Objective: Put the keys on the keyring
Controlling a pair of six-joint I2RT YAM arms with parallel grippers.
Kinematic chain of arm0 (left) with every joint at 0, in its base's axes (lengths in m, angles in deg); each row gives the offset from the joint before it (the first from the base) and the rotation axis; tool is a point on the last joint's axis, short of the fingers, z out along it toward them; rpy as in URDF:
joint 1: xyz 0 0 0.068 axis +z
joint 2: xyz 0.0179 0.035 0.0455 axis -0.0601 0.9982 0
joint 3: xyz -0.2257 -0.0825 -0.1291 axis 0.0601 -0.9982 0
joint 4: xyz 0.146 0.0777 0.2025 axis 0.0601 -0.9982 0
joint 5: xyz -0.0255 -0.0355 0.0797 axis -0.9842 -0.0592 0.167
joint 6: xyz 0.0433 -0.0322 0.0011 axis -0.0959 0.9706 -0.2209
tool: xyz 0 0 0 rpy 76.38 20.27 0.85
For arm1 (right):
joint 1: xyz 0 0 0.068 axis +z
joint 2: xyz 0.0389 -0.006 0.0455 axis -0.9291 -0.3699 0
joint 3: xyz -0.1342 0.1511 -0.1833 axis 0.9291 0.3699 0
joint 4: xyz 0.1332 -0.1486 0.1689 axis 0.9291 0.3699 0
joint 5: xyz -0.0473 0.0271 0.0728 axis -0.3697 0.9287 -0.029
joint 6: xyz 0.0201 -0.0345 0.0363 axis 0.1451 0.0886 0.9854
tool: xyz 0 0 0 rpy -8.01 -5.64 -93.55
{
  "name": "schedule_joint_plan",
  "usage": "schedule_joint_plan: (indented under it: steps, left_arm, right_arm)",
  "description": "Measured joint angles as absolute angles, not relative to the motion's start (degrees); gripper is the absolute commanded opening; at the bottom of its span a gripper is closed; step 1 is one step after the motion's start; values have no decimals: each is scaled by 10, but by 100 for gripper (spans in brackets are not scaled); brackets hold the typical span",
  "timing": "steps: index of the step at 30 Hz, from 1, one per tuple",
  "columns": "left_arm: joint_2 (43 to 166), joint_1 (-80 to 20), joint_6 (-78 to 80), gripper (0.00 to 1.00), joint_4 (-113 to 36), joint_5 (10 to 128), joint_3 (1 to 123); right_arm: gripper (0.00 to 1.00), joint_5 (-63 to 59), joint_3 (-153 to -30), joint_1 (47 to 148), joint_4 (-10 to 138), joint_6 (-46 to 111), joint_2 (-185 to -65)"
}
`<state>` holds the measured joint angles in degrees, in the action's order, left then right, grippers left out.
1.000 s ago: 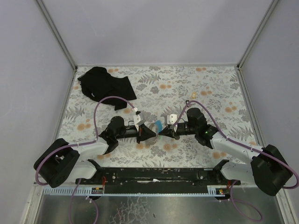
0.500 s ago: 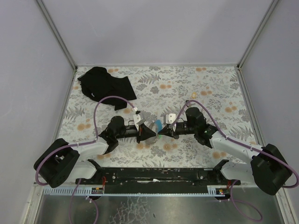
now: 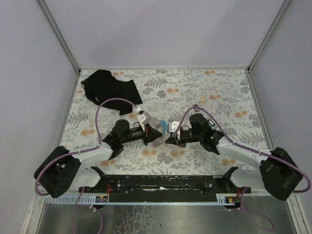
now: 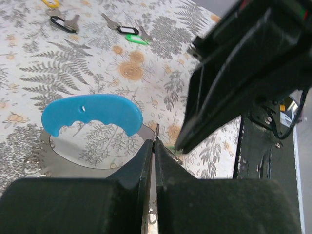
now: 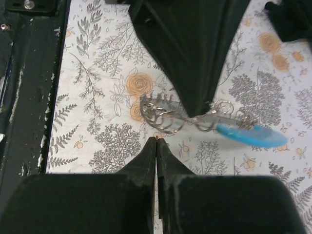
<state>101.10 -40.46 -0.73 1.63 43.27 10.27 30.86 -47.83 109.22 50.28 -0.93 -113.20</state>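
Note:
The keyring [image 4: 92, 112], a light-blue curved band on a grey metal ring with small wire loops, hangs just above the table. My left gripper [image 4: 155, 140] is shut on its metal ring. The keyring [image 3: 164, 126] sits between both grippers in the top view, and its loops [image 5: 161, 117] show ahead of my right gripper [image 5: 156, 139]. That gripper is shut, tips just short of the loops. A green sliver of a key [image 4: 171, 146] shows at its fingertip [image 4: 183, 144]. Other keys lie on the table, one with a green tag [image 4: 134, 38] and one with a black tag [image 4: 61, 22].
A black cloth [image 3: 108, 87] lies at the far left of the floral table [image 3: 219, 83]. A small yellow item [image 3: 200, 100] lies far right of centre. The black base rail [image 3: 161, 183] runs along the near edge. Grey walls close in three sides.
The left gripper has shifted slightly away from the near edge, the right gripper has come down slightly, and the left wrist has turned. The keyring went with the left gripper. Both stay shut.

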Motion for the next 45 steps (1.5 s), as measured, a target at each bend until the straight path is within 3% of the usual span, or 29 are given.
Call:
schedule_joint_plan:
  steps: [16, 25, 45]
  left_arm:
    - [975, -400, -55, 0, 13, 422, 97]
    - [975, -388, -89, 0, 16, 364, 87]
    - [988, -383, -94, 0, 42, 318, 78]
  right_arm:
    - [0, 289, -474, 1100, 490, 5, -1080]
    - [0, 341, -438, 1061, 421, 59, -1056]
    - [0, 391, -424, 1050, 332, 114, -1088]
